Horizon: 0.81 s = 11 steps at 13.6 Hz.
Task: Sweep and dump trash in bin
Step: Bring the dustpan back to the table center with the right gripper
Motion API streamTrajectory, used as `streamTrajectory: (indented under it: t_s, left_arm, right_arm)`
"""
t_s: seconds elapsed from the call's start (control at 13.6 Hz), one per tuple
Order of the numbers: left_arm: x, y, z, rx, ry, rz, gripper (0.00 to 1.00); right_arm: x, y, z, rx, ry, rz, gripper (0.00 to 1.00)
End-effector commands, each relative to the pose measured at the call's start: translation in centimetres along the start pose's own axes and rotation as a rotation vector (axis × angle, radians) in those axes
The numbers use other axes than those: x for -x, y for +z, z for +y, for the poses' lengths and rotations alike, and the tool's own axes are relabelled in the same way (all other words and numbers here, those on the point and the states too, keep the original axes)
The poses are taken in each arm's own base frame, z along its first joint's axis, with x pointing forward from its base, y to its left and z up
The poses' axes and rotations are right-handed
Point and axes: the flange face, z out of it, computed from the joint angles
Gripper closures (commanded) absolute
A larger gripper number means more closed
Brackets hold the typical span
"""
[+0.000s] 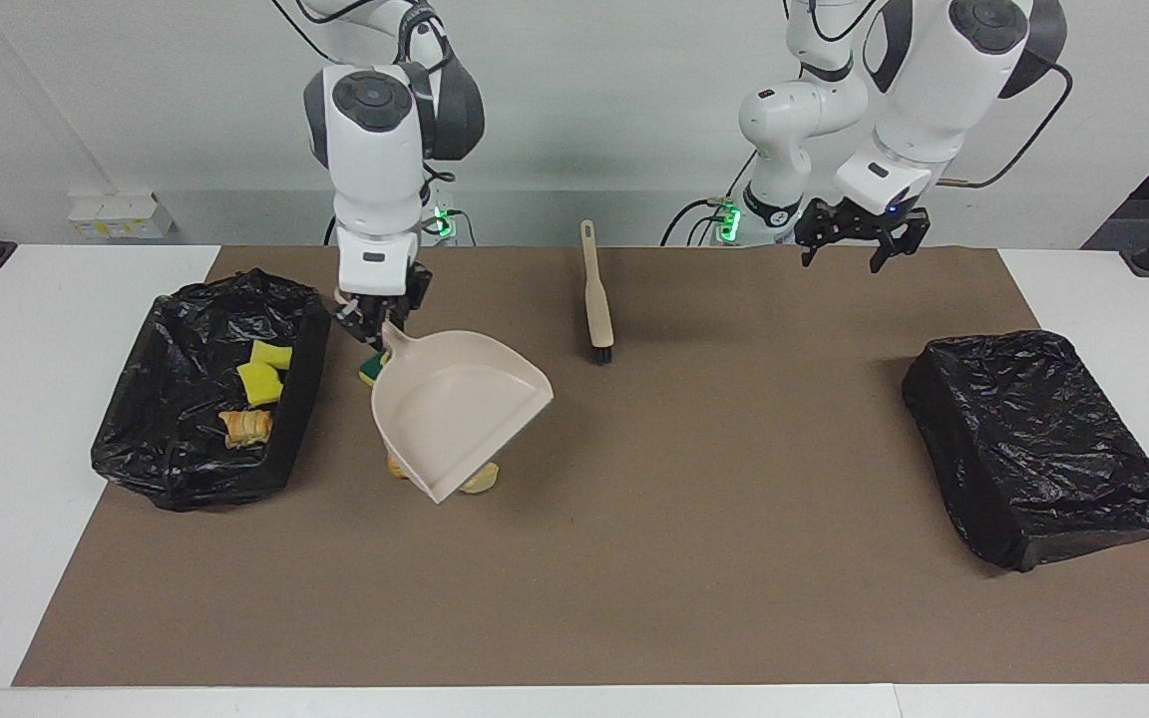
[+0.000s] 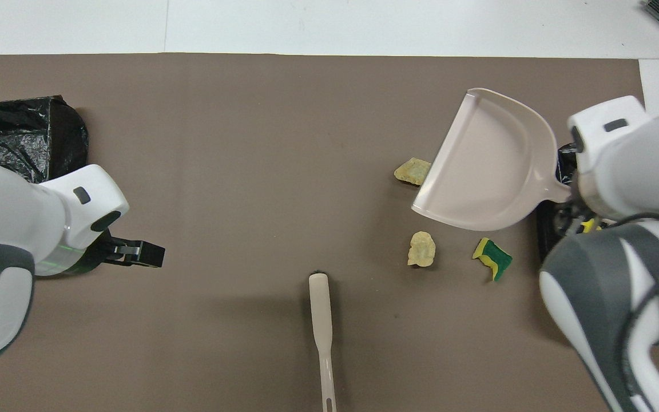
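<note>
Overhead, right pincer point(image 1: 378, 321) tilts dustpan point(image 1: 455, 409); left pincer point(image 1: 862, 239) moves.

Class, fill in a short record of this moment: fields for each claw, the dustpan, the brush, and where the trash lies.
right claw: shut on the dustpan handle
dustpan: empty, raised over loose trash on the mat
left claw: open, holding nothing, moving
brush: lying on the mat, untouched
trash in bin: two yellow sponge pieces, one pastry chunk
trash on the mat: green-and-yellow sponge, bread chunks

You will find no words, labels or numbers to read on anything here.
</note>
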Motion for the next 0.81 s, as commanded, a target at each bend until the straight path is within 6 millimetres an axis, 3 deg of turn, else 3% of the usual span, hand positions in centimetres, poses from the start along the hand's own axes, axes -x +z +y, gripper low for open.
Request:
streamTrajectory:
  t_s: [0.0, 0.22, 0.37, 0.51, 0.66, 0.73]
  left_arm:
    - [-1.3, -2.5, -2.8, 0.008, -0.015, -0.012, 0.0]
    - [-3.2, -3.8, -4.6, 0.0, -0.018, -0.021, 0.0]
    - [-3.3, -3.8, -4.5, -0.01, -0.015, -0.021, 0.0]
    - [-3.1, -4.0, -3.7, -0.014, 0.0, -0.019, 0.0]
    - [-2.8, -4.2, -3.5, -0.023, 0.005, -0.032, 0.0]
    - [-2.6, -4.5, -4.6, -0.018, -0.012, -0.026, 0.0]
  right_arm:
    - [-6.7, 0.6, -2.3, -0.119, 0.249, 0.061, 1.0]
    - [-12.1, 2.9, -8.0, -0.172, 0.451, 0.063, 1.0]
    - [-14.7, 4.8, -12.4, -0.255, 0.607, 0.025, 1.0]
    - [-17.3, 8.0, -16.8, -0.306, 0.738, 0.018, 1.0]
    - [-18.0, 9.3, -18.1, -0.336, 0.759, 0.011, 1.0]
    - [-17.8, 9.4, -17.9, -0.339, 0.762, -0.001, 1.0]
